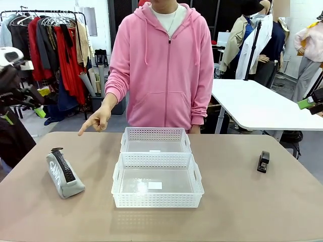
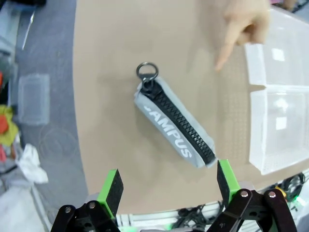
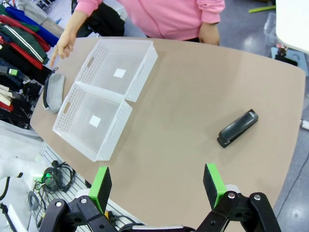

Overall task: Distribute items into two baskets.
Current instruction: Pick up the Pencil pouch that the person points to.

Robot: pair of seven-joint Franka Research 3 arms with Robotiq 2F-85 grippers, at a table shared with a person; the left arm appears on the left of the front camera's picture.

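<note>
Two open robot grippers hover above a tan table [image 1: 237, 206], with nothing held. We see the left gripper [image 2: 168, 184] with its green-padded fingers spread wide. The grey zippered pouch [image 2: 174, 123] lies on the table ahead of those fingers, roughly within the gap between them and clear of both. It sits slantwise to them: the closed end of the zipper is nearest one fingertip, and the metal ring pull is farthest ahead. Beyond the pouch, a person's hand [image 2: 246, 24] points a finger down toward the table. We cannot tell whether the fingertip touches the surface.

The right gripper [image 3: 157, 182] is spread just as wide. The black stapler [image 3: 237, 127] lies ahead of it, just past the line of one finger and well apart from both, also at a slant. The larger white basket [image 3: 72, 126] and the smaller white basket [image 3: 144, 65] sit off beyond the other finger, touching each other, and we judge both empty.

We judge that no item has been sorted yet. The main risks come from those slants. Fingers closing across the soft pouch may catch only a corner, so it sags or slips free. The slim stapler may swivel out of a skewed pinch. A descent on the pouch also passes near the pointing hand.
</note>
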